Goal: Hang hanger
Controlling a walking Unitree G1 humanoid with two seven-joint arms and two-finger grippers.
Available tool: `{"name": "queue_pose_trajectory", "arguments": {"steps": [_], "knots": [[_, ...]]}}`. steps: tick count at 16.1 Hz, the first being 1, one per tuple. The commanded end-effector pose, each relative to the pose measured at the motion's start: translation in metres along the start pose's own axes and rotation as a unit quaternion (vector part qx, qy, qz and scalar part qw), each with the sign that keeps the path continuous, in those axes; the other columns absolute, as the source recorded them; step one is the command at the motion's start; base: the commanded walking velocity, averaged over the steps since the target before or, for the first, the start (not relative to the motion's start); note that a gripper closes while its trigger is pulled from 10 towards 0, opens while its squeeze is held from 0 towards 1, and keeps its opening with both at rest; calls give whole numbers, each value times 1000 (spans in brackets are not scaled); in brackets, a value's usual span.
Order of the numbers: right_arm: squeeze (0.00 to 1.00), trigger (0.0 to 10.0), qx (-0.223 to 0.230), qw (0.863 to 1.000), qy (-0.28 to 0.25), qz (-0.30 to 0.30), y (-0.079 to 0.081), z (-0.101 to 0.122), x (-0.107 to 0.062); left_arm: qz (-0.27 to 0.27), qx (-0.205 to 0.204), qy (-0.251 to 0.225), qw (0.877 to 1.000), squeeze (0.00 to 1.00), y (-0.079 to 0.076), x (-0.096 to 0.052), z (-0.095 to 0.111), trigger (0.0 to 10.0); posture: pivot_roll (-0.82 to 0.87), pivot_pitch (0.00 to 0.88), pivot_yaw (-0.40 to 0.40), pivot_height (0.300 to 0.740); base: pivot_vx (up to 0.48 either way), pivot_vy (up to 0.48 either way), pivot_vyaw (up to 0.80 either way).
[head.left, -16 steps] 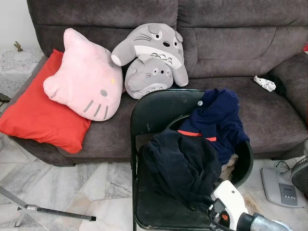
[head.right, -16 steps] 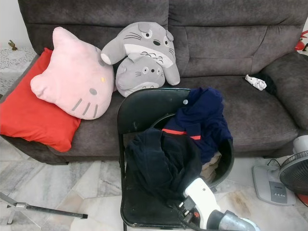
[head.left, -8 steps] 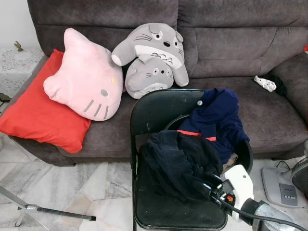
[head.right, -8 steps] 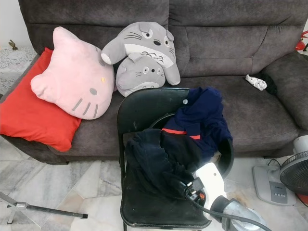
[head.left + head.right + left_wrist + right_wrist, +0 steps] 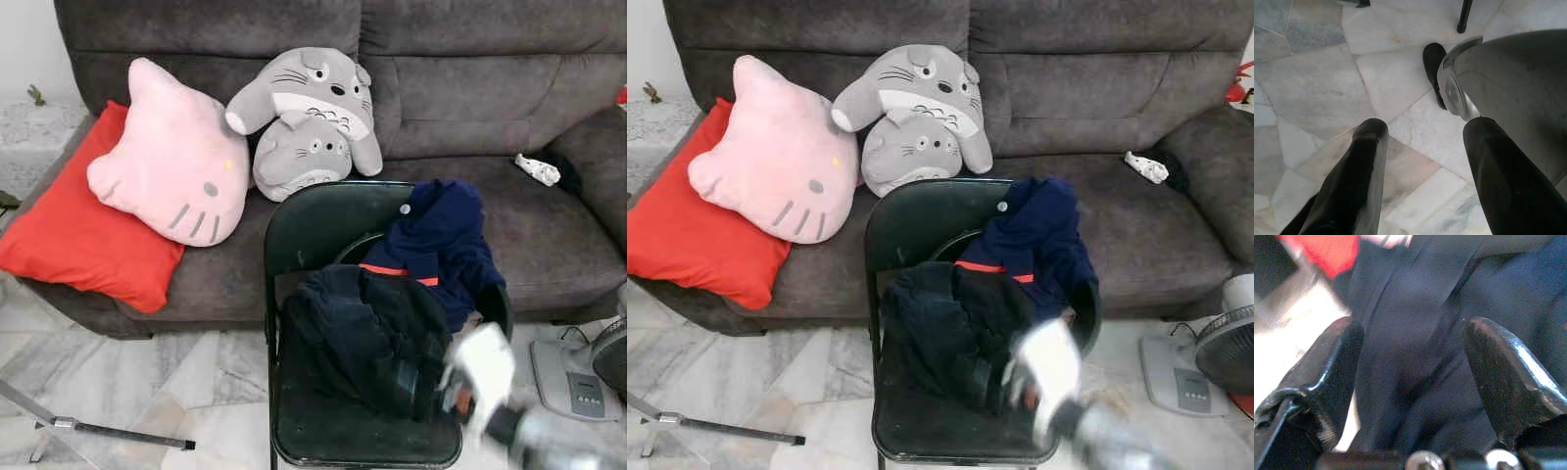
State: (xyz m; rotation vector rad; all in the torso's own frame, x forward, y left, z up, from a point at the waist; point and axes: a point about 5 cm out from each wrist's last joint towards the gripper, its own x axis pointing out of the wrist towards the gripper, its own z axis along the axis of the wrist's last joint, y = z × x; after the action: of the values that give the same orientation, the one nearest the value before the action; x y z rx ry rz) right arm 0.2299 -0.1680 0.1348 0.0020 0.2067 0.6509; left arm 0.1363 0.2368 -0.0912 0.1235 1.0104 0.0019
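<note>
No hanger visible yet, probably buried in the soft, floppy dark clothes [image 5: 372,333] piled lower-center on the black chair [image 5: 313,230]; right gripper [image 5: 1410,396] is spread wide, empty, so grab the stiff hook.

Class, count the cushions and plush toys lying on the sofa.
4: red cushion at the sofa's left end, pink cat-face cushion leaning on it, and two grey plush toys stacked beside it. Others may be hidden behind.
</note>
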Motion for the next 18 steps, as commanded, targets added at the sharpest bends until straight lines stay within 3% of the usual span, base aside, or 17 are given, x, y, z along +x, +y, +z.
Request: {"name": "queue_pose_trajectory", "arguments": {"steps": [1,4,5,8,11,12,13,15,18], "knots": [[1000,10000,7,1000,-11,-17,-5,1,-4,-1,9,22,1000,0,1,-3,-13,10000,-110,202,-9,740,0,0,0],[1000,10000,11,995,-82,-51,-13,23,0,1,9,21,1000,0,1,-3,-13,10000,-106,204,-8,740,0,0,0],[0,10000,1,987,-84,-137,-34,24,2,1,10,22,1000,0,1,-3,-13,10000,-107,204,-7,740,0,0,0],[0,10000,57,969,-112,-211,-54,27,5,0,10,22,1000,0,1,-3,-13,10000,-109,204,-5,740,0,0,0],[0,10000,125,958,-111,-232,-63,21,26,-1,10,21,1000,0,1,-3,-12,10000,-109,203,-2,740,0,0,0],[0,10000,138,962,-113,-208,-61,23,40,-2,12,21,1000,0,1,-3,-12,10000,-113,202,6,740,0,0,0],[0,10000,138,963,-114,-200,-61,24,44,-3,13,21,1000,0,1,-3,-12,10000,-113,202,6,740,0,0,0],[0,10000,195,963,-119,-145,-59,39,82,0,11,20,1000,0,1,-3,-12,10000,-100,198,8,740,0,0,0],[0,10000,195,971,-110,-88,-49,48,101,2,10,20,1000,0,1,-3,-12,10000,-94,198,12,740,0,0,0]]}}
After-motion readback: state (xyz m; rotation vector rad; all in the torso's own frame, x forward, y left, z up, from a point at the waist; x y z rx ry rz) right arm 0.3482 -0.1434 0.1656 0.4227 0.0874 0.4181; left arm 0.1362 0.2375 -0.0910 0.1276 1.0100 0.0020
